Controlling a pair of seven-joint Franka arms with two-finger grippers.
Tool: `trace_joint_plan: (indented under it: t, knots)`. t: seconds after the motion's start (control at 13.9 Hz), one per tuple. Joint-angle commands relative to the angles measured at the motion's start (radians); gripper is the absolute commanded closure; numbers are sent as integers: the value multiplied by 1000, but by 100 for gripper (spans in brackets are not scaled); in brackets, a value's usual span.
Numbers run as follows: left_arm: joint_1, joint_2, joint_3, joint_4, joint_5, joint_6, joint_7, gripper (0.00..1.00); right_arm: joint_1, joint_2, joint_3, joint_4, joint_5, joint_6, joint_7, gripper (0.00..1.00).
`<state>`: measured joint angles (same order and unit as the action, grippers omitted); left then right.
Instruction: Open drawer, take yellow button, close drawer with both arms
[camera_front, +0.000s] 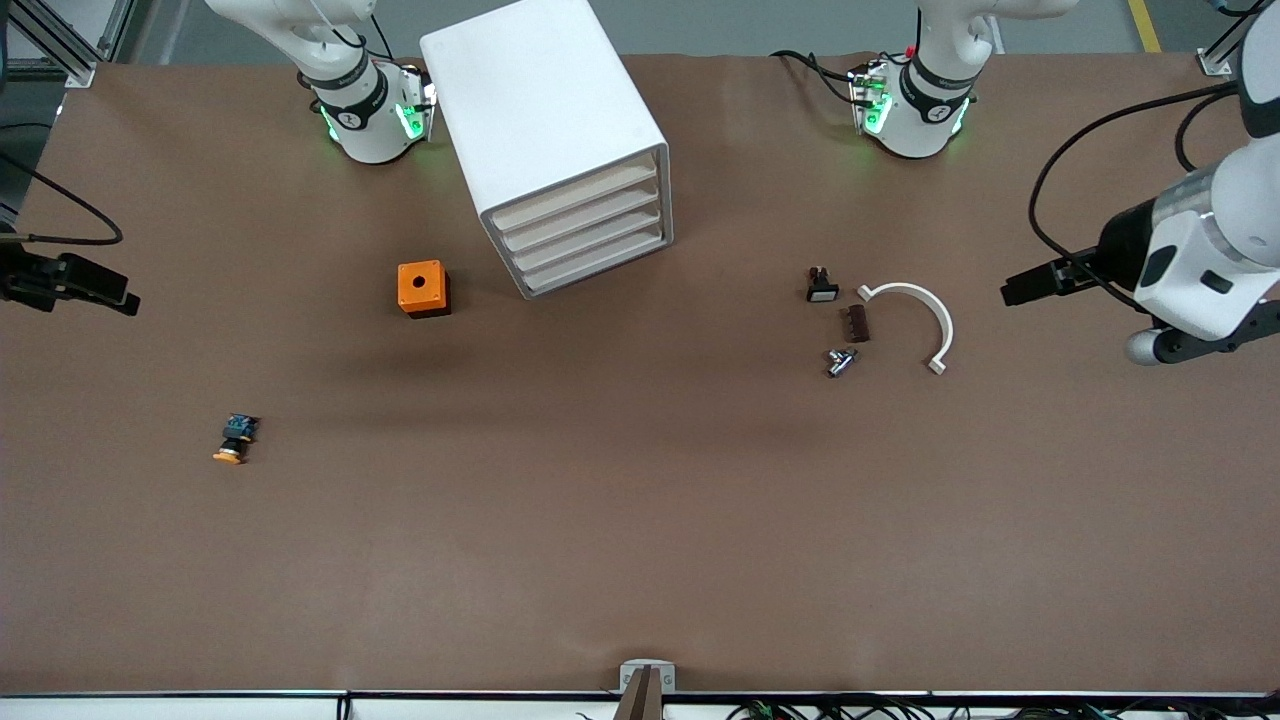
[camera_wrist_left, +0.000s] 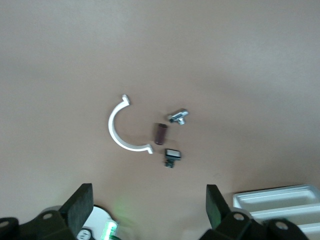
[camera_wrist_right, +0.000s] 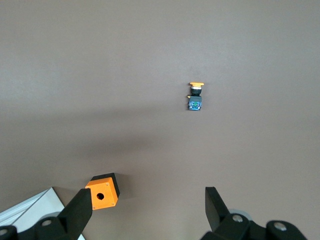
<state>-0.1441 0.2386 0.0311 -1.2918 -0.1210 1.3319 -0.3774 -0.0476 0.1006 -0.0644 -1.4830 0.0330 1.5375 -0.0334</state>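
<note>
Nearest the front camera, toward the right arm's end of the table, the button (camera_front: 235, 440) is seen lying on its side, well apart from the raised right gripper (camera_front: 125, 300), whose fingers are spread; farther off, the drawer (camera_front: 577, 195) is shut; the left gripper (camera_front: 1010, 291) is spread, moving.

A white cabinet (camera_front: 545, 130) with four white drawers stands on a plain brown table (camera_front: 640, 520). An orange cube (camera_front: 422, 288) has a black hole. The button (camera_front: 236, 440) shows a yellow-orange cap, black body and blue parts. A white curved piece (camera_front: 915, 318), dark brown block (camera_front: 856, 324) and silver part (camera_front: 840, 361) lie together.
</note>
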Motion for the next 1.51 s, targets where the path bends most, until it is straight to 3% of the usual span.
trace_joint_plan:
  t: [0.0, 0.36, 0.65, 0.79, 1.08, 1.44]
  knots:
    - [50, -30, -13, -55, 27, -2, 98, 1, -20, -2, 3, 30, 31, -22, 6, 0]
    - [90, -45, -14, -131, 76, 16, 219, 1, 0, -15, 11, 20, 4, -65, 13, 0]
    - [109, -243, -14, -445, 86, 221, 265, 1, 32, -76, 9, -63, 2, -45, 13, 0]
    - [109, -330, -17, -552, 86, 294, 265, 1, 31, -96, 9, -79, 1, -40, 12, 0]
    - [107, -401, -25, -566, 86, 294, 265, 1, 25, -137, 6, -104, -5, -39, 1, 0]
    - [100, -320, -25, -460, 93, 319, 270, 1, 18, -168, 5, -134, -33, -36, 0, 0]
